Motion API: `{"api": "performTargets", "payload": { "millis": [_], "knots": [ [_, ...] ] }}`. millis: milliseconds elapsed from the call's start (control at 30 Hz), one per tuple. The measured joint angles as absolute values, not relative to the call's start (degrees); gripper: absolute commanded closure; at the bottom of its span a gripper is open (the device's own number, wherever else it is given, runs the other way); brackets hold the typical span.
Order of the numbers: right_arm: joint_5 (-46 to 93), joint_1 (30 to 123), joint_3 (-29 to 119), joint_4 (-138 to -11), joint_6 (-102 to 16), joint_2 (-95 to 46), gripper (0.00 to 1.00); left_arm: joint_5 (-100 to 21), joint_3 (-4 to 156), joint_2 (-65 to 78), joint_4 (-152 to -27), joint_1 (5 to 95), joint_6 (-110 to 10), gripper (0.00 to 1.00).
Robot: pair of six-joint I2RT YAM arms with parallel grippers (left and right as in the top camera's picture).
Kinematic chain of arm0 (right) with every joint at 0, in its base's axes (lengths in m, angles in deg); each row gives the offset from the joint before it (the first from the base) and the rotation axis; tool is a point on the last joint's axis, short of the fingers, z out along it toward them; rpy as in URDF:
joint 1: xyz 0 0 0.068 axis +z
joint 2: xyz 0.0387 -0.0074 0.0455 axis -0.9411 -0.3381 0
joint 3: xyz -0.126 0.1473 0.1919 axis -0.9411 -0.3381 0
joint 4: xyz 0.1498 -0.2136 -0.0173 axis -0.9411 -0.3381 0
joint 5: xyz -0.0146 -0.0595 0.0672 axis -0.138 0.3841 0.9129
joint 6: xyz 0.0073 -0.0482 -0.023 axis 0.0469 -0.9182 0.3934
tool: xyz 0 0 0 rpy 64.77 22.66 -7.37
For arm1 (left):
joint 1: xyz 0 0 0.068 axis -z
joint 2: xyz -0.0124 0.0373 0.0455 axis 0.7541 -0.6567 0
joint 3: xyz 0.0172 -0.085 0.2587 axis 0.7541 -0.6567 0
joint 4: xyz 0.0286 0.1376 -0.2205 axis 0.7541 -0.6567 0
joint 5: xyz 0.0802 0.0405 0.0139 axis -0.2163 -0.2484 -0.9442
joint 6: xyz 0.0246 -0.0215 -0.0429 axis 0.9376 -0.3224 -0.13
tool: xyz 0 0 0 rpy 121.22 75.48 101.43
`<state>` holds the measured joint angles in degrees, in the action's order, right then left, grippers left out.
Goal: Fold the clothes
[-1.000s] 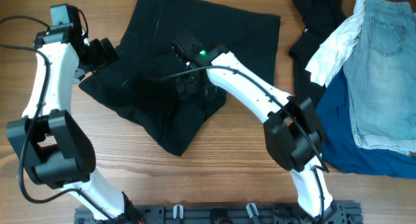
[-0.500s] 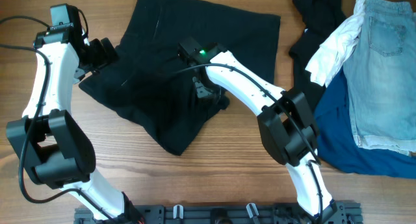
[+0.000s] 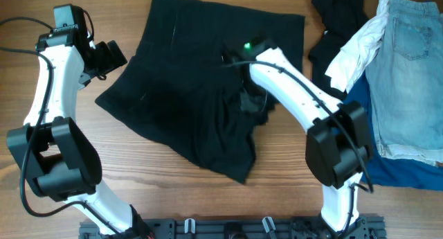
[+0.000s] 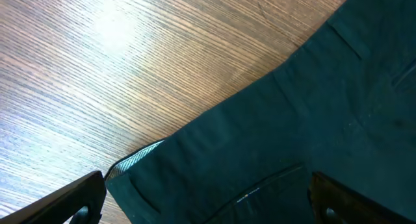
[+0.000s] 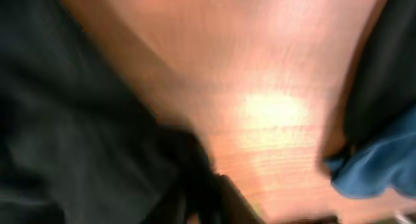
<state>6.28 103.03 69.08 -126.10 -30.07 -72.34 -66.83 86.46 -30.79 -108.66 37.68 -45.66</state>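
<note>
The clothes in play are one black garment [image 3: 187, 114], spread across the middle of the wooden table. My right gripper [image 3: 252, 102] is pressed into its right side and shut on a bunched fold of the cloth. The right wrist view is blurred; dark cloth [image 5: 78, 133] fills its left and gathers at the jaws [image 5: 208, 198]. My left gripper [image 3: 114, 57] hangs open over the garment's upper left edge. In the left wrist view the two fingers [image 4: 65, 201] straddle a hemmed corner of the black cloth [image 4: 292, 120] without touching it.
A pile of other clothes lies at the right: a black piece [image 3: 336, 17], a white one [image 3: 360, 48], light denim [image 3: 408, 66] and bright blue [image 3: 374, 156]. Blue cloth [image 5: 383, 165] shows close by in the right wrist view. A black rail [image 3: 228, 228] runs along the front edge.
My right gripper shut on the black garment and swept to the right, dragging its middle and lower corner along. The left arm has stayed still and open.
</note>
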Motion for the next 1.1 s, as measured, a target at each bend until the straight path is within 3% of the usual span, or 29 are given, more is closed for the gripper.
{"api": "performTargets", "payload": {
  "millis": [33,100,267,433,600,800,1100],
  "knots": [
    [6.71,103.10,66.70,-126.21,-29.75,-72.34,0.21,-66.83,86.46,-30.79,-108.79,37.68,-45.66,0.00],
    [7.30,103.25,63.05,-126.45,-28.67,-72.37,0.16,-66.83,86.46,-30.79,-109.08,37.68,-45.66,0.00],
    [6.98,103.25,62.85,-122.89,-27.60,-72.37,0.12,-66.83,86.46,-30.79,-109.14,37.68,-45.63,0.00],
    [6.74,102.86,65.24,-109.36,-31.89,-69.92,0.07,-66.68,86.46,-30.79,-109.27,37.68,-45.39,0.00],
    [6.82,101.00,66.11,-101.45,-37.11,-64.58,0.01,-62.83,86.46,-31.56,-109.08,37.68,-38.46,0.00],
    [10.25,96.24,66.48,-99.63,-42.47,-62.79,0.00,-60.36,86.48,-36.96,-113.25,37.68,-31.25,0.00],
    [17.01,90.20,66.48,-97.14,-46.53,-62.79,0.00,-59.77,86.09,-39.58,-125.49,37.05,-30.09,0.00]
  ]
}}
